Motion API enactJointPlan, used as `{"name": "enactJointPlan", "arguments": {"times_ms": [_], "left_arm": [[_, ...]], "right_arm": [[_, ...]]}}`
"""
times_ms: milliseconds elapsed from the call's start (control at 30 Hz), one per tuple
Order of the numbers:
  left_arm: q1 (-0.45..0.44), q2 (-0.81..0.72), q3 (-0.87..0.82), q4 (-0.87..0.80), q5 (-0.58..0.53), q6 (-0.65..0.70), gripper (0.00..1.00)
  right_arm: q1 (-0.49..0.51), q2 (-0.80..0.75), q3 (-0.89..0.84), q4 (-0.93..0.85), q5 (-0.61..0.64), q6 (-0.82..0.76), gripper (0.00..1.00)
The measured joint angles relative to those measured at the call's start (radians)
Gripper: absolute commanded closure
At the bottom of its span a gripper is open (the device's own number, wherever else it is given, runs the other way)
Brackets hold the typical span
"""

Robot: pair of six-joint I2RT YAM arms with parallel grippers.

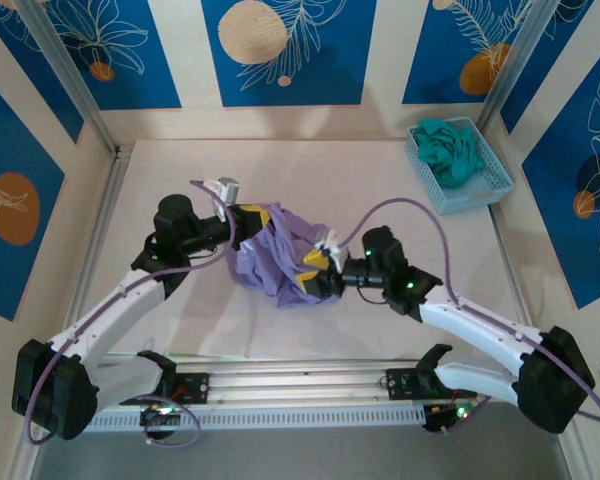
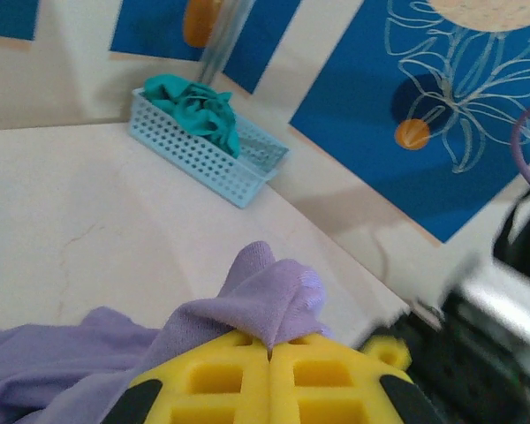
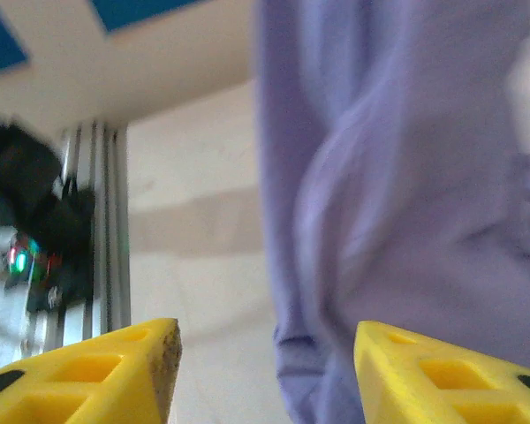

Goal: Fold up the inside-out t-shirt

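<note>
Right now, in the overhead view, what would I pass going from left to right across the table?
left gripper pinching the shirt's edge → purple t-shirt → right gripper → blue basket holding a green cloth

Both arms bend inward, the left gripper clamped on the inside-out t-shirt, the right gripper with jaws apparently parted.

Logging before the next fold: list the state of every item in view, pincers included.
t-shirt: hanging bunched from the left pincer, not yet folded.
left pincer: shut on a fold of the t-shirt.
right pincer: open, close beside the t-shirt.
basket: upright, holding the teal garment.
teal garment: crumpled inside the basket.
</note>
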Motion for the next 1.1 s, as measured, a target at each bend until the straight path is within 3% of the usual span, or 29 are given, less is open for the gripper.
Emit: {"name": "enactJointPlan", "arguments": {"times_ms": [133, 333, 367, 467, 533, 700, 833, 1000, 1100], "left_arm": [[0.000, -0.002, -0.017, 0.023, 0.043, 0.000, 1.00], [0.000, -0.029, -0.020, 0.023, 0.060, 0.000, 1.00], [0.000, -0.031, -0.020, 0.022, 0.060, 0.000, 1.00], [0.000, -0.032, -0.020, 0.017, 0.055, 0.003, 1.00], [0.000, -0.035, -0.020, 0.002, 0.024, 0.004, 1.00], [0.000, -0.032, 0.020, -0.079, -0.118, 0.005, 1.00], [-0.002, -0.021, 0.136, -0.135, -0.197, 0.030, 1.00], [-0.015, -0.019, 0.270, -0.143, -0.158, 0.057, 1.00], [-0.074, -0.017, 0.282, -0.122, -0.134, 0.068, 1.00]], "right_arm": [[-0.116, 0.003, 0.033, 0.072, -0.037, 0.096, 0.34], [-0.077, 0.174, 0.178, 0.097, -0.099, 0.138, 0.35], [-0.059, 0.205, 0.200, 0.099, -0.107, 0.138, 0.42], [-0.023, 0.267, 0.248, 0.097, -0.121, 0.143, 0.83], [-0.023, 0.278, 0.266, 0.095, -0.120, 0.146, 1.00], [-0.096, 0.279, 0.351, 0.062, -0.113, 0.164, 1.00], [-0.140, 0.306, 0.544, -0.045, -0.083, 0.139, 1.00], [-0.142, 0.310, 0.760, -0.223, -0.057, 0.013, 1.00], [-0.156, 0.308, 0.841, -0.315, -0.044, -0.075, 1.00]]}}
